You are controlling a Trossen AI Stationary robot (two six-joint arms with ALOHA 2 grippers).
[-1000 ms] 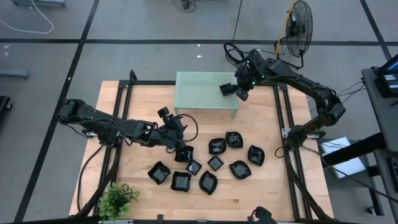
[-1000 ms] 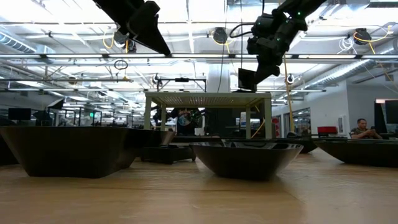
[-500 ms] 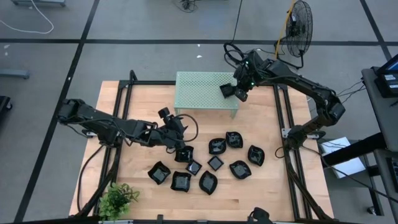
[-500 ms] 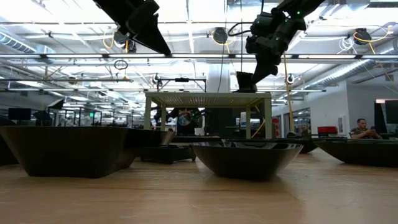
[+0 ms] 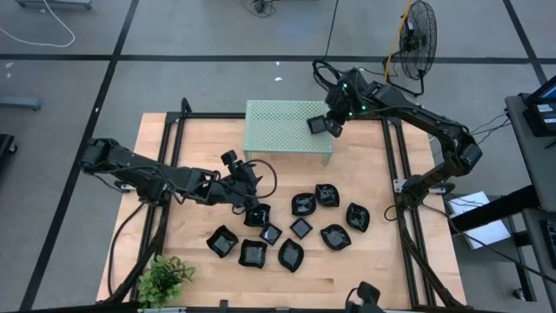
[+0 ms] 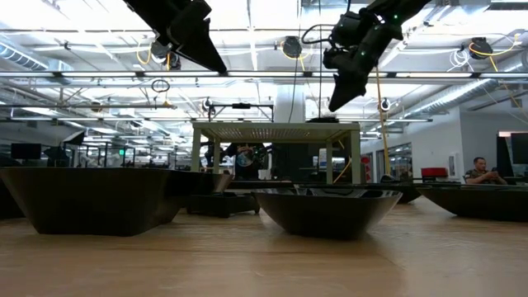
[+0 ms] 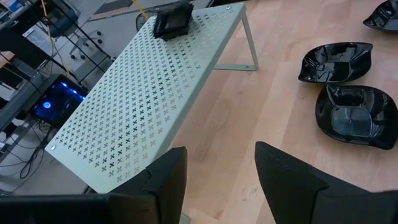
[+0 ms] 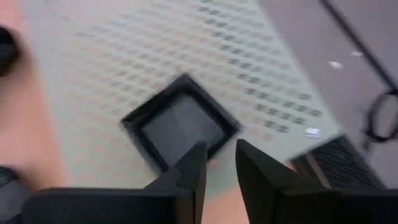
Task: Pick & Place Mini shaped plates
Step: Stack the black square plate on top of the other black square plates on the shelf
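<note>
While our left gripper (image 5: 258, 211) hangs over the near cluster of mini shaped plates (image 5: 287, 233) on the table (image 5: 200, 148), its fingers (image 7: 163, 180) stand wide apart with nothing between them — we judge it to be lined up for the next pick, and the closest small black dish sits just under and beside its tips in the high view. Ahead of it, in the left wrist view, two glossy dishes (image 7: 348, 109) lie one behind the other on the wood, and the pale green perforated stand (image 5: 287, 129) is to their left.

Moving across to the right, our right gripper (image 5: 334, 123) sits above the far right corner of that stand, directly over a square plate (image 8: 179, 121). In the right wrist view the plate lies flat on the perforated top, just ahead of the fingertips (image 8: 198, 163), and we see a clear gap between the fingers with nothing in it. In the low view the gripper hangs clear above the stand's top. So we take the step in hand to be the release — one plate set down on the stand, the fingers partly parted and free of it.

The next move, as we judge it, calls for lifting straight away without nudging the plate, which rests near the stand's edge, then closing the left fingers squarely on a dish rim.
</note>
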